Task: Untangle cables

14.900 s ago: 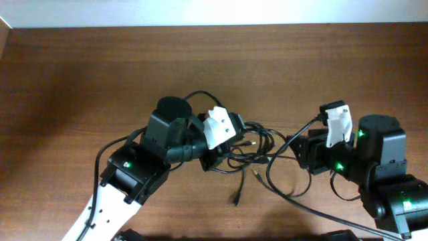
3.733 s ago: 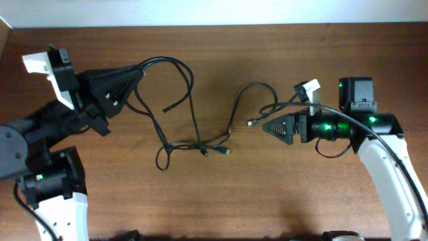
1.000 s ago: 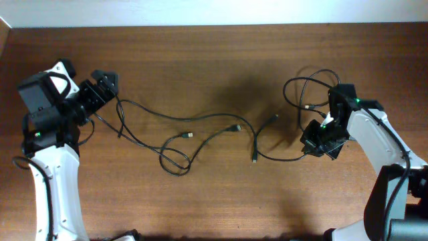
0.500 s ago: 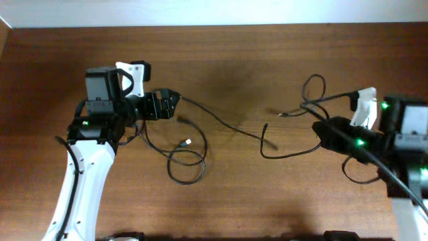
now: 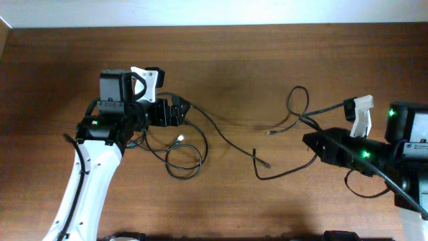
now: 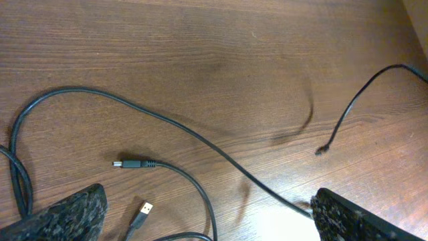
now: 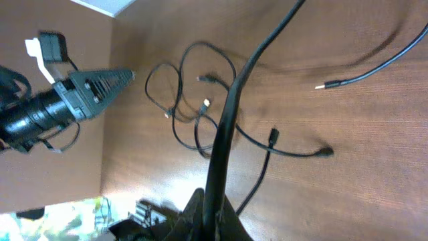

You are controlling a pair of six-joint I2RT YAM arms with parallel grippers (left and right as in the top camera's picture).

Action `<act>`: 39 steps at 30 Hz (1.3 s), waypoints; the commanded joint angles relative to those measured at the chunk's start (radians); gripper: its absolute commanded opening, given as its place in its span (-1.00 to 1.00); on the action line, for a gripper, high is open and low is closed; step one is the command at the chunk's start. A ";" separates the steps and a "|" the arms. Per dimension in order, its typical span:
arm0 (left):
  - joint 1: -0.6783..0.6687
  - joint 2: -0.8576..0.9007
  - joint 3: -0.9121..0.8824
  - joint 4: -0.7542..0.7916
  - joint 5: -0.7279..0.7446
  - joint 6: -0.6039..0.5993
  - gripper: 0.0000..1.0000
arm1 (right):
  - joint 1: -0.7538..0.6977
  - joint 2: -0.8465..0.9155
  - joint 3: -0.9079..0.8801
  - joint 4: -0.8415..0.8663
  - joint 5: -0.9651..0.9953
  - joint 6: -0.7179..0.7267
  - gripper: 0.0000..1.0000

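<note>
**On the tabletop, two nearly parted cords could snag again**

Left of centre on the tabletop [image 5: 227,60], the cables lie mostly spread out. A long strand [image 6: 167,120] runs right from a loose coil [image 5: 201,156] towards a second cord [image 7: 231,110], and in the right wrist view their free ends appear to cross. The right fingers [image 5: 314,140] are pinched on the second cord, which hangs down from them. The left fingers [image 5: 177,110] stand wide, holding nothing, with the long strand passing beneath. The likely trouble is a right-arm pull dragging the crossed end along and hooking its plug on the strand. A careless left closing could also trap two turns of the coil and tighten it.
</note>
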 commanded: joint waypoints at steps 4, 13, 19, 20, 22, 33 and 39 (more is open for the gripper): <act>-0.002 0.006 0.007 0.000 -0.007 0.019 0.98 | -0.006 0.048 0.020 -0.237 -0.019 -0.345 -0.92; -0.002 0.006 0.007 0.000 -0.007 0.019 0.98 | -0.005 0.104 0.018 -0.381 0.017 -0.627 -0.92; -0.002 0.006 0.007 0.000 -0.007 0.019 0.98 | -0.006 0.181 0.018 -0.419 0.586 -0.040 -0.92; -0.002 0.006 0.007 0.000 -0.007 0.019 0.98 | -0.006 0.212 0.018 -0.459 0.670 0.048 -0.92; -0.002 0.006 0.007 0.000 -0.007 0.019 0.98 | -0.006 0.245 0.018 -0.466 0.723 0.104 -0.92; -0.002 0.006 0.007 0.000 -0.007 0.019 0.98 | -0.005 0.270 0.103 -0.367 0.164 -0.324 -0.92; -0.002 0.006 0.007 0.000 -0.007 0.019 0.98 | -0.005 0.250 0.319 -0.166 -0.273 -0.397 -0.92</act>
